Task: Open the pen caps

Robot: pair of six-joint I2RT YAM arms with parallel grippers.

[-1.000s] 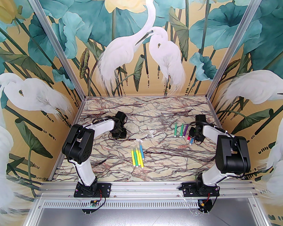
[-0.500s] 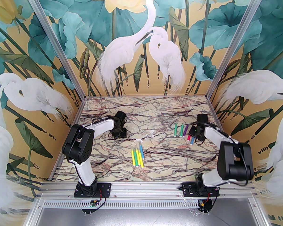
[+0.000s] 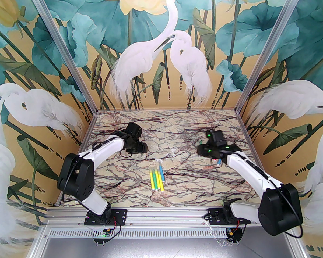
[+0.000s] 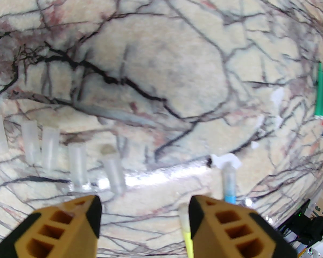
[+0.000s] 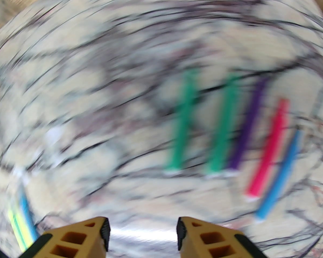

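Scanning leftmost first, I see five loose pen caps (image 4: 51, 150) lying in a row ahead of my left end effector (image 4: 144, 201), which is spread and empty. Capped pens (image 3: 156, 177) lie in the middle of the surface (image 3: 204, 179), long axes near-to-far and caps toward the far edge; I judge the left arm nearer. My right end effector (image 5: 142, 222) is spread too, with coloured pens (image 5: 223, 122) ahead to its right. I can read no writing.

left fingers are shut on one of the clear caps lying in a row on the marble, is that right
Not quite: the left fingers are open and hold nothing, as the left wrist view shows. The clear caps do lie in a row on the marble, ahead of the fingers and apart from them.
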